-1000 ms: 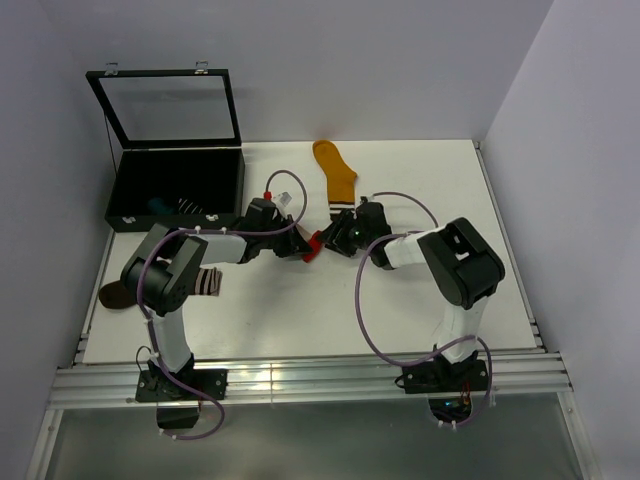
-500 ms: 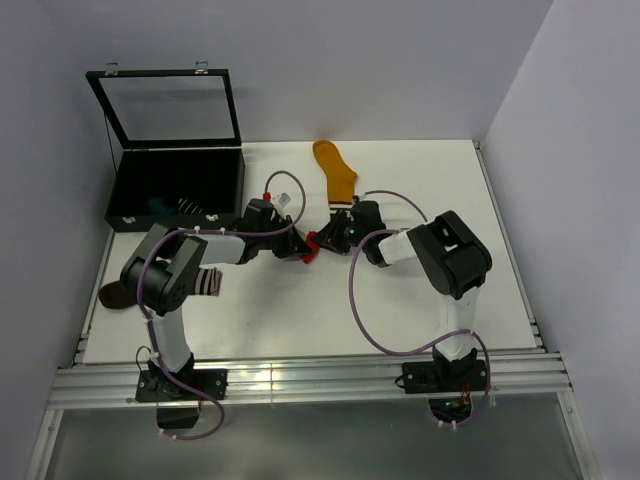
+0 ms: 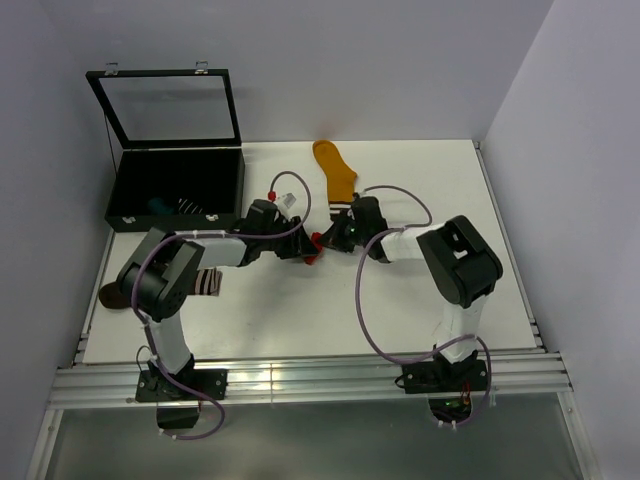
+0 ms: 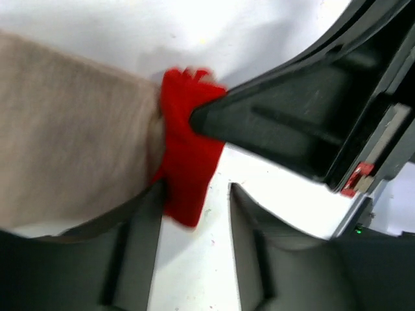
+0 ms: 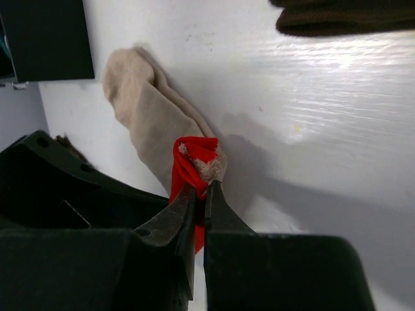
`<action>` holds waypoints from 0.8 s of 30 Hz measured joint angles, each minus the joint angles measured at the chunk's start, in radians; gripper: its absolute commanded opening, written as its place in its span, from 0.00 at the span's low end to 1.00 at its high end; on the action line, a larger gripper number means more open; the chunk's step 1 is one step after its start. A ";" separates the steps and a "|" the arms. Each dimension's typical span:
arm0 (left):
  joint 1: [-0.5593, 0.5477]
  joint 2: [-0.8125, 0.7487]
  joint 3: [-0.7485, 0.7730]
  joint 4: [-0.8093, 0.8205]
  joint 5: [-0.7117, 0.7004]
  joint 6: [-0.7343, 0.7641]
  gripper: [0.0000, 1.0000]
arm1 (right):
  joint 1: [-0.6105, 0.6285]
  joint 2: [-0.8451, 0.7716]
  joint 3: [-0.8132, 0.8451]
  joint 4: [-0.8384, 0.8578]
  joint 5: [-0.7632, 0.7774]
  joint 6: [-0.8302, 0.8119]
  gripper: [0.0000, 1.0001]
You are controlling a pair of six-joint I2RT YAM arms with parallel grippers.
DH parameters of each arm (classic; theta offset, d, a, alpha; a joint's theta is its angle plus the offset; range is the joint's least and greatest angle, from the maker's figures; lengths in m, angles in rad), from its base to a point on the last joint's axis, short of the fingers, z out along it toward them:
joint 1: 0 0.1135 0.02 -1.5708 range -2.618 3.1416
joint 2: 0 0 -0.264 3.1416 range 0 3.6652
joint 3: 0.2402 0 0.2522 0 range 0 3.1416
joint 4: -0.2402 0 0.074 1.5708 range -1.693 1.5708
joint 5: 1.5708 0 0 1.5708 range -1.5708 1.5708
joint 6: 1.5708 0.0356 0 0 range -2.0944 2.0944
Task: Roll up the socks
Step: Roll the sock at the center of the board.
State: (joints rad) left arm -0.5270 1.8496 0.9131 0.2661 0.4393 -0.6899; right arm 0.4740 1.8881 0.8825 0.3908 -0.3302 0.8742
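Note:
A beige sock (image 5: 146,107) with a red end (image 5: 193,157) lies on the white table. My right gripper (image 5: 201,192) is shut on that red end, its tips pinching the fold. In the left wrist view the same sock (image 4: 65,136) and red end (image 4: 185,152) lie just ahead of my left gripper (image 4: 194,217), which is open; the red tip brushes its left finger (image 4: 136,253). From above, both grippers meet at the red end (image 3: 314,240), and the left arm hides the beige part. A mustard sock (image 3: 338,175) lies behind them and a brown sock (image 3: 125,293) with a striped cuff at the left.
A black case (image 3: 130,190) with its glass lid (image 3: 170,105) raised stands at the back left and holds socks (image 3: 180,207). Purple cables loop over both arms. The mustard sock's dark cuff shows at the top of the right wrist view.
My left gripper has opened and let go of the red end. My right gripper has closed on that red end. My left wrist shifted slightly.

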 measured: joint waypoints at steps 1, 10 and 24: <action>-0.008 -0.013 0.000 -0.009 -0.011 0.008 0.55 | 0.001 -0.022 -0.001 -0.026 0.018 -0.010 0.00; -0.134 -0.152 0.000 -0.107 -0.335 0.146 0.85 | -0.012 -0.126 0.043 -0.281 0.224 -0.071 0.00; -0.352 -0.112 0.021 -0.018 -0.624 0.320 0.79 | -0.013 -0.124 0.086 -0.455 0.260 -0.053 0.00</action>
State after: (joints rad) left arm -0.8787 1.7378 0.9337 0.2485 -0.1848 -0.3695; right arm 0.4610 1.7638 0.9688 -0.0643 -0.0700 0.8211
